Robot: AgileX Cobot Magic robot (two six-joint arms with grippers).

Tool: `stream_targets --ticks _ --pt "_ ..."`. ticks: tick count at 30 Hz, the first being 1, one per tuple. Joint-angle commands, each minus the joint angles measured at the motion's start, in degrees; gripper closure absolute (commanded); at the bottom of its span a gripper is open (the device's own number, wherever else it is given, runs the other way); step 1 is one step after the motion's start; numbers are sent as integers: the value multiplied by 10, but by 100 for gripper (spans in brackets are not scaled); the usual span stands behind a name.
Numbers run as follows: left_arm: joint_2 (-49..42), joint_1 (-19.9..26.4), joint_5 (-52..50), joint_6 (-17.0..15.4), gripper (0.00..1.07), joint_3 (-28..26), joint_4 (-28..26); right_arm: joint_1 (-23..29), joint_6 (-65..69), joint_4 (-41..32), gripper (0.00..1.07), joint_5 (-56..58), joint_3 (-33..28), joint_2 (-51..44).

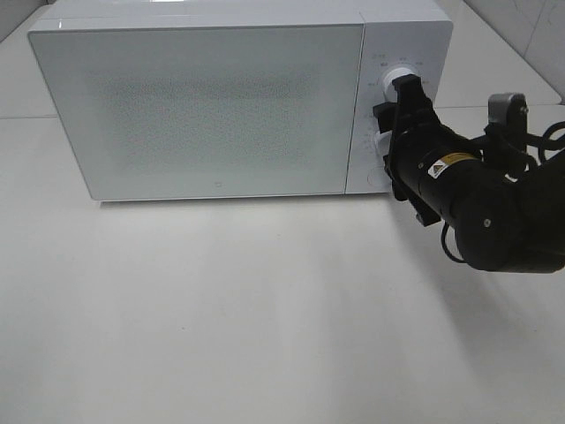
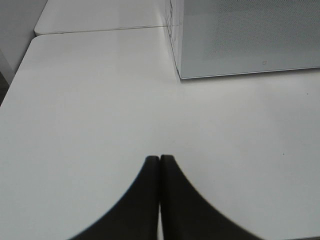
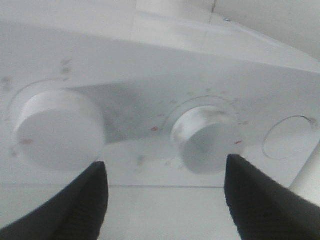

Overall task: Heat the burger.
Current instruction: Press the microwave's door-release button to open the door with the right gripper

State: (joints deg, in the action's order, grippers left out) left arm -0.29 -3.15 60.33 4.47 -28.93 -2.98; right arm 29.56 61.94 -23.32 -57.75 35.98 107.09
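R gripper (image 3: 164, 165) open, fingers spread either side of lower knob (image 3: 210, 137), no contact seen. Knob on microwave (image 1: 212, 106) ctrl panel, 3 o'clock of door (image 1: 203, 110) in ext view. Door closed, frosted. L gripper (image 2: 160, 165) closed, empty, over white table (image 2: 90, 110). Burger unseen; can't tell where.

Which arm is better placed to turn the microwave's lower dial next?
Right. The right gripper is open at the control panel of the microwave, with the lower dial lined up between its fingers. The left gripper is shut over the table, off towards the door side.
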Motion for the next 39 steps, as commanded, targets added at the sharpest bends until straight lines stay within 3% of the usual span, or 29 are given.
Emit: stream_targets --ticks 1,13,22,27,29,30,31,39 --pt "-3 1 -7 0 106 1 -2 -3 -109 61 44 10 -4 -53" --pt "-3 1 -7 0 106 1 -2 -3 -313 239 44 190 -3 -123" --pt "-3 1 -7 0 106 1 -2 -3 -419 299 44 327 -1 -158" --pt "-3 1 -7 0 106 1 -2 -3 -462 303 44 485 38 -164" --pt "-3 1 -7 0 106 1 -2 -3 -484 315 44 603 73 -164" --pt "-3 1 -7 0 106 1 -2 -3 -484 315 44 603 73 -164" --pt "-3 1 -7 0 106 1 -2 -3 -501 315 46 686 103 -164" --pt "-3 1 -7 0 106 1 -2 -3 -527 315 48 898 187 -164"
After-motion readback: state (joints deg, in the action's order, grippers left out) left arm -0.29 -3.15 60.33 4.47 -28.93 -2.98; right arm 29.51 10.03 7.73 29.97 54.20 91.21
